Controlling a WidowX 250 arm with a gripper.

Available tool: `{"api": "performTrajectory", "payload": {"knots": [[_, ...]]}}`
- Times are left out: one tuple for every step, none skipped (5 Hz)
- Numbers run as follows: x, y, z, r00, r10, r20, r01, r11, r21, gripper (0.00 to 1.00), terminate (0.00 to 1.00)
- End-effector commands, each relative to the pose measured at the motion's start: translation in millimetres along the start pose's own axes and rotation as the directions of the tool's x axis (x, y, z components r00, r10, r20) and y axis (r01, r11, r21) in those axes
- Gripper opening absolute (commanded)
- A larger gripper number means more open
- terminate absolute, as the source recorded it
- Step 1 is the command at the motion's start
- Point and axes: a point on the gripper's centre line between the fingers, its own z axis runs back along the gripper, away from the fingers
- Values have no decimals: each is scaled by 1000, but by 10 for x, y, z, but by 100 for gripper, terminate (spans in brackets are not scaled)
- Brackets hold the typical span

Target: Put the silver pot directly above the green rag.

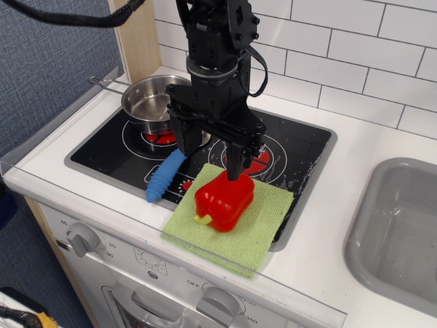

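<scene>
The silver pot [151, 101] stands on the back left burner of the toy stove, its thin wire handle pointing left. The green rag [265, 222] lies flat at the stove's front right, hanging over the front edge, with a red toy bell pepper [224, 199] on it. My gripper [207, 152] hangs open and empty over the middle of the stove, between the pot and the pepper. Its left finger is beside the pot's right rim. Its right finger is just behind the top of the pepper.
A spoon with a blue handle [165, 176] lies on the stove in front of the pot, its bowl hidden under the gripper. A grey sink [399, 232] is at the right. A tiled wall stands behind, and a wooden post is at the back left.
</scene>
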Motion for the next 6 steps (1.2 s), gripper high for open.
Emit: {"api": "performTrajectory", "payload": {"knots": [[0,0,0,1000,0,0,0,1000,0,100,0],[191,180,57,998,58,14,-57,998,-31,100,0],[400,393,103,992,123,27,-122,991,-51,100,0],[530,553,60,988,154,22,-153,988,-32,100,0],[679,736,-115,981,193,-14,-193,981,-22,100,0],[827,897,-152,976,219,-18,-218,976,17,100,0]]}}
